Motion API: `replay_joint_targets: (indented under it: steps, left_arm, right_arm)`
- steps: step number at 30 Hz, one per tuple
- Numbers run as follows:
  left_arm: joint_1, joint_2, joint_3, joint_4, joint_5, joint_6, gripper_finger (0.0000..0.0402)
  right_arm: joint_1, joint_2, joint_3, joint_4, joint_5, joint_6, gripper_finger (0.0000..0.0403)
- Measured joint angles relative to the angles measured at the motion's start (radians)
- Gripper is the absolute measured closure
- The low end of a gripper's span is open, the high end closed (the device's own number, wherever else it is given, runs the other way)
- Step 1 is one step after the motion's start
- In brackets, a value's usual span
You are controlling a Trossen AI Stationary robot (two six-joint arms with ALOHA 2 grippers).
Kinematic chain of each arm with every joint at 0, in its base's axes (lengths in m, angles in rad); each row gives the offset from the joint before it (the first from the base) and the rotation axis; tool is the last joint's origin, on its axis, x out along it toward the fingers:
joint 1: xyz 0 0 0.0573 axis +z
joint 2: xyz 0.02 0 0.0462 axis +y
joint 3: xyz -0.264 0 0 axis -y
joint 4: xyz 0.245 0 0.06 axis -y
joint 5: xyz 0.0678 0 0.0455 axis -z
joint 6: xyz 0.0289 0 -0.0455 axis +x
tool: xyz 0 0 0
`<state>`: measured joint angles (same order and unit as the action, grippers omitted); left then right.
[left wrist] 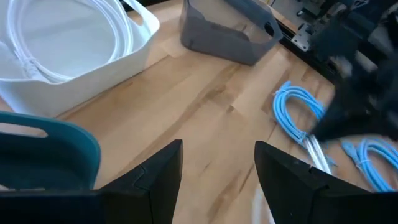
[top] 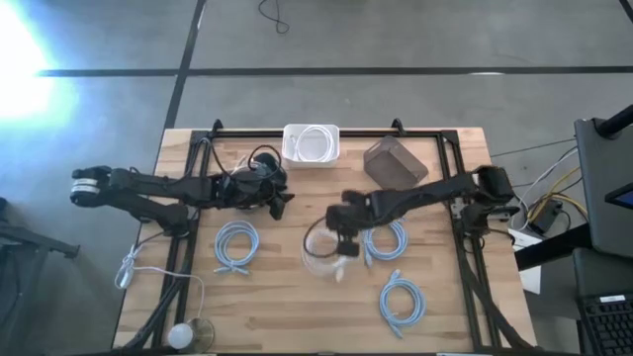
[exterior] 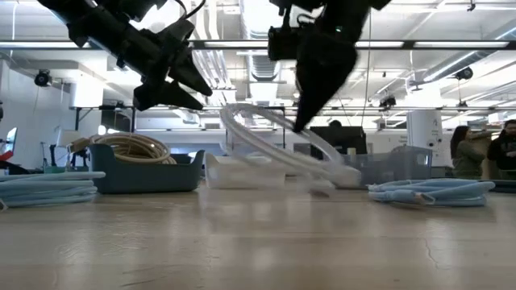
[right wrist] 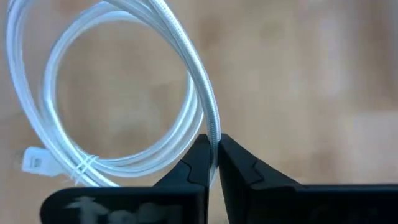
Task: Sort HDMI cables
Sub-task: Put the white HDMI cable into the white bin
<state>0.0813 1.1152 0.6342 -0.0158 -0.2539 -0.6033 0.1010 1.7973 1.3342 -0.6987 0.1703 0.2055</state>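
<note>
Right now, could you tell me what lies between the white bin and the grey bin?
Only bare wooden tabletop between the white bin and grey bin, in the high view.

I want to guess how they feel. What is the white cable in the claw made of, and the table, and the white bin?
The white cable looks like braided or ribbed sheathing: fine cross lines show, with a soft sheen. The right claw is shut on it. The table looks like pale wood planks with visible grain, smooth finish. The white bin looks like moulded plastic, matte, with rounded edges, though I can't be sure.

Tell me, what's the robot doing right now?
Right end effector shut on white cable coil, lifting one side. Left end effector open, hovering near white bin. Nothing in the way.
</note>
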Motion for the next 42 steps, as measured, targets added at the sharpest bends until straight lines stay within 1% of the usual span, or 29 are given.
replay_joint_targets:
  steps: [4,11,13,16,19,22,27,32,35,39,42]
  left_arm:
    - [-0.02,0.0,0.0,0.0,0.0,-0.018,0.0197]
    - [-0.04,0.0,0.0,0.0,-0.001,-0.029,0.0197]
    - [-0.041,0.0,0.0,0.001,-0.001,-0.029,0.0197]
    - [-0.041,0.0,0.0,0.001,-0.004,-0.029,0.0197]
    - [-0.041,0.0,0.0,0.001,-0.013,-0.027,0.0197]
    - [-0.042,0.0,0.0,0.0,-0.021,-0.027,0.0197]
    - [-0.043,0.0,-0.001,0.0,-0.025,-0.003,0.0197]
    - [-0.043,0.0,-0.001,0.0,-0.025,0.008,0.0197]
    - [-0.043,0.0,-0.001,0.0,-0.025,0.021,0.0197]
    - [-0.043,0.0,-0.001,0.0,-0.025,0.024,0.0197]
    - [-0.043,0.0,-0.001,0.0,-0.029,0.026,0.0197]
  right_arm:
    - [-0.058,-0.051,0.017,0.001,0.154,-0.088,0.0389]
    - [-0.158,-0.134,0.047,0.008,0.335,-0.216,0.0389]
    - [-0.185,-0.16,0.048,0.041,0.383,-0.243,0.0389]
    - [-0.23,-0.189,0.045,0.156,0.431,-0.271,0.0389]
    - [-0.286,-0.193,0.04,0.299,0.443,-0.309,0.039]
    - [-0.342,-0.167,0.039,0.432,0.443,-0.335,0.039]
    - [-0.428,-0.09,0.038,0.559,0.438,-0.339,0.039]
    - [-0.497,0.011,0.037,0.612,0.436,-0.269,0.039]
    - [-0.524,0.064,0.037,0.623,0.436,-0.258,0.039]
    - [-0.543,0.105,0.036,0.62,0.428,-0.21,0.0388]
    - [-0.547,0.115,0.037,0.624,0.424,-0.188,0.0374]
